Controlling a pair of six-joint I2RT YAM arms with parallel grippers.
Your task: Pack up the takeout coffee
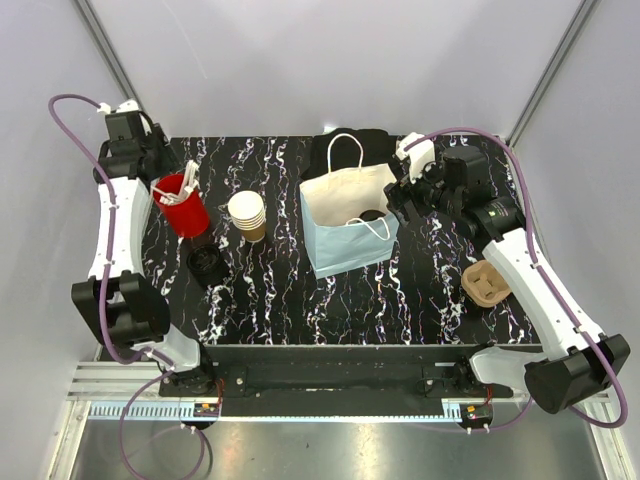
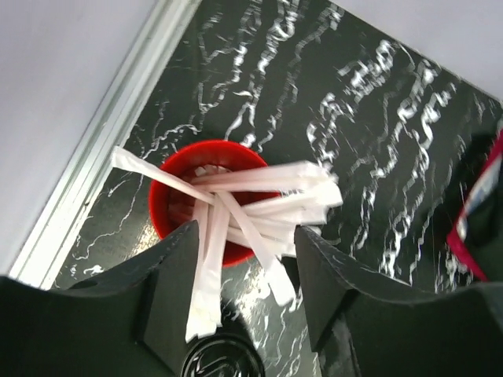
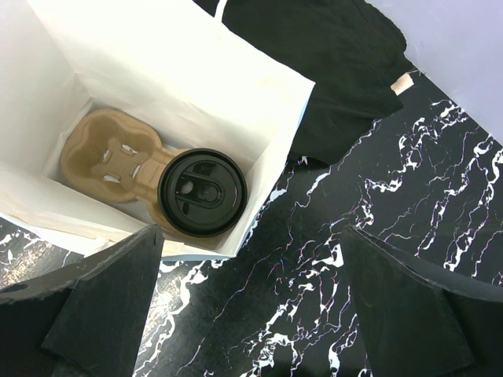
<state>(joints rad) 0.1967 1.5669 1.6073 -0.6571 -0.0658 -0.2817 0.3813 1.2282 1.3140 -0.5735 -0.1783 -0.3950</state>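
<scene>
Light blue paper bag [image 1: 345, 225] stands mid-bench, and the takeout coffee [image 3: 203, 192] already sits inside it, black lid up, in one well of a pulp carrier [image 3: 106, 157] toward the bag's right end; the packing looks all but done, so the risk now lies in what happens around the bag. Right gripper [image 3: 251, 236] hangs above the bag's right rim, tilted to look down into it, fingers spread wide and holding nothing; a careless drop or sideways sweep from there could catch a handle loop or shove the thin wall, and the bag would tip with the coffee in it; I cannot tell whether the lid is pressed fully home, so a tip may mean a spill. Left gripper [image 2: 245, 232] is well to the left of the bag, pointing down over the red cup [image 2: 169, 208] of straws [image 2: 259, 184], fingers apart with nothing pinched; closing or swinging low there could drag straws out or topple that cup.
</scene>
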